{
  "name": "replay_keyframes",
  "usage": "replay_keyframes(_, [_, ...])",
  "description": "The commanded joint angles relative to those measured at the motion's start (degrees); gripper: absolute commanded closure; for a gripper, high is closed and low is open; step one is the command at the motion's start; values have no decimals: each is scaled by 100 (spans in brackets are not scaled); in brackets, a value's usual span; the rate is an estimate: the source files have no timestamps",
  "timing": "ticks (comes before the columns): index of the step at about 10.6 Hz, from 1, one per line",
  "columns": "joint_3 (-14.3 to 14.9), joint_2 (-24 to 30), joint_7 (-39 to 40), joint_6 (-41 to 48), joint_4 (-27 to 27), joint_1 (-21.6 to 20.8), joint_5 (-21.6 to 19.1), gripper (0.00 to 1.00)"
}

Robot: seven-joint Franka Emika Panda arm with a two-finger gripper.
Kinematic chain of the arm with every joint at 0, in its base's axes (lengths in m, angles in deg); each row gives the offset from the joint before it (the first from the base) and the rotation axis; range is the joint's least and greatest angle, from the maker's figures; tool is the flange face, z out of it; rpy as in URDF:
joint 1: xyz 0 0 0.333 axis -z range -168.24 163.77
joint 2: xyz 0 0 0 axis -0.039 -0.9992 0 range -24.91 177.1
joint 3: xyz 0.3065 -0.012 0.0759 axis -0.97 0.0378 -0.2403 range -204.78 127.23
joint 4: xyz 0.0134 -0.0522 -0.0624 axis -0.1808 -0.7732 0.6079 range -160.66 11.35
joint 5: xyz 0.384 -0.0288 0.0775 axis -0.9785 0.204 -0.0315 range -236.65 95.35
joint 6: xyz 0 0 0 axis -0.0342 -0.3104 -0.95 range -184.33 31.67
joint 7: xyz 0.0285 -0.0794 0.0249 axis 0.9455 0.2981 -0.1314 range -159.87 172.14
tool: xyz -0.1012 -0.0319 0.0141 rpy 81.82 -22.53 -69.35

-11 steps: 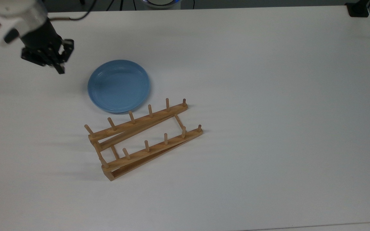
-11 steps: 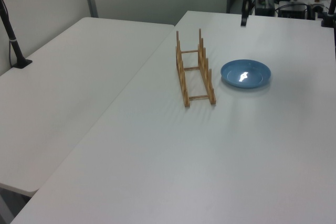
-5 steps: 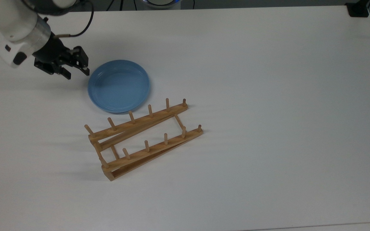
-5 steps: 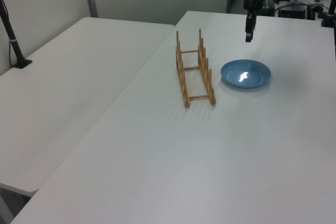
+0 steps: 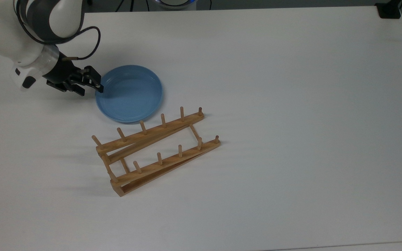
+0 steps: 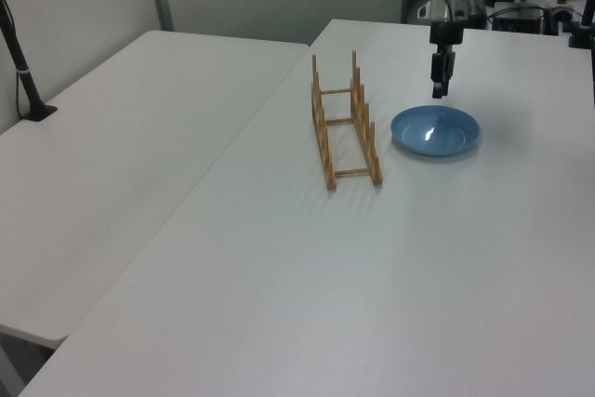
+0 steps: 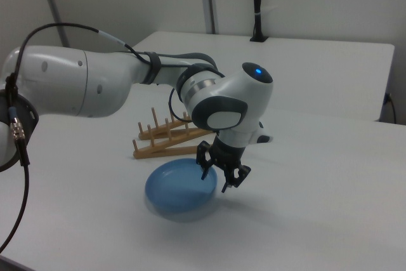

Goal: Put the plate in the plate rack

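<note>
The light-blue plate (image 5: 128,93) (image 6: 435,131) (image 7: 181,190) lies flat on the white table, just beyond the plate rack in the top view. The wooden plate rack (image 5: 155,150) (image 6: 346,123) (image 7: 168,138) stands with its pegs up and nothing in it. My gripper (image 5: 90,90) (image 6: 438,90) (image 7: 216,181) is open at the plate's edge on the top view's left. One finger is over the inside of the rim and the other is outside it. Whether a finger touches the plate I cannot tell.
The white table (image 5: 291,122) stretches wide to the top view's right. A black mount (image 5: 389,10) sits at its far right corner. In the left view a second table (image 6: 139,137) adjoins, with a black pole (image 6: 23,72) on it.
The gripper has come down and moved from the top view's upper left to the plate's rim, opening on the way. Plate and rack have not moved.
</note>
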Motion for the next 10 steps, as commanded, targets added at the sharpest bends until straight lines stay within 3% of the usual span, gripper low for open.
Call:
replay_keyframes(1, [60, -121, 325, -128, -11, -68, -127, 51])
replay_keyframes(6, [-1, -333, 291, -452, -11, -243, -127, 66])
replay_keyframes(9, [-10, -386, 308, -516, -11, -297, -127, 96])
replay_keyframes(10, [-10, -386, 300, -516, -20, -305, -127, 100])
